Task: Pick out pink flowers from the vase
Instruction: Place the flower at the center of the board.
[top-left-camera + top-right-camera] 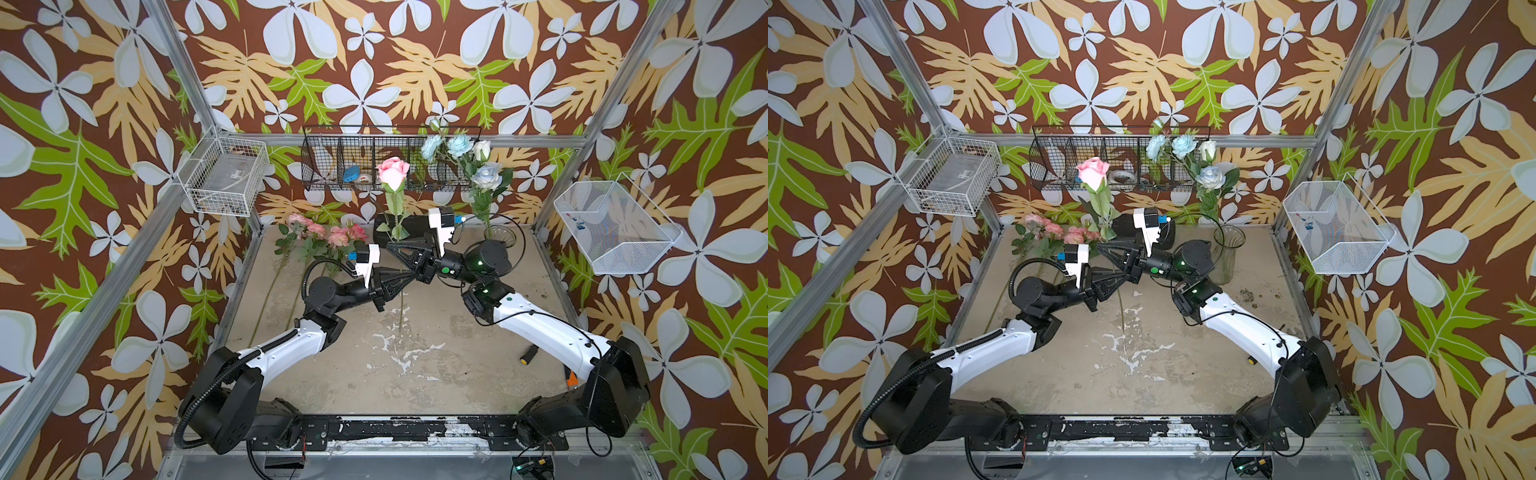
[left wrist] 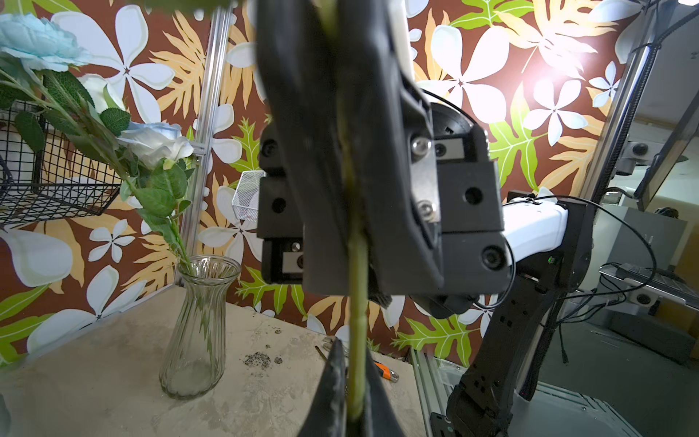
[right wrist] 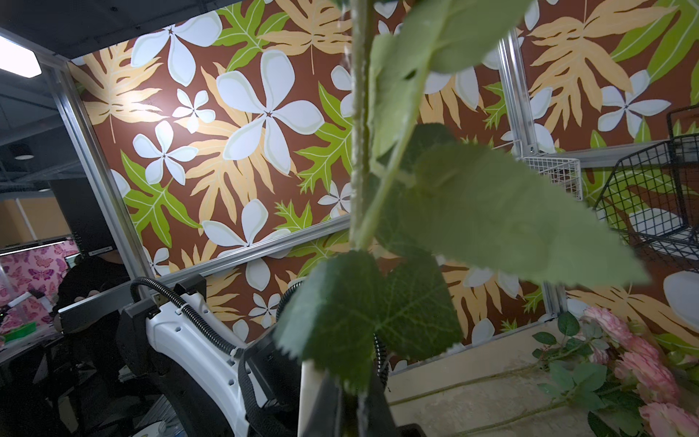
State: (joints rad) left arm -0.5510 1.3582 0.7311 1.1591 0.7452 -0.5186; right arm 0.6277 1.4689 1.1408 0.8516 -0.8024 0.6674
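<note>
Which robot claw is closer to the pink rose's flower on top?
Right. The right gripper pinches the pink rose by its stem high up, just under the leaves. The left gripper pinches the same stem lower down, farther from the bloom.

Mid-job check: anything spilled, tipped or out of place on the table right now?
Dark crumbs are scattered on the table beside the upright vase, like spilled grit. An orange cutter and a black yellow-ended tool lie loose near the table's right edge. Nothing else stands out.
</note>
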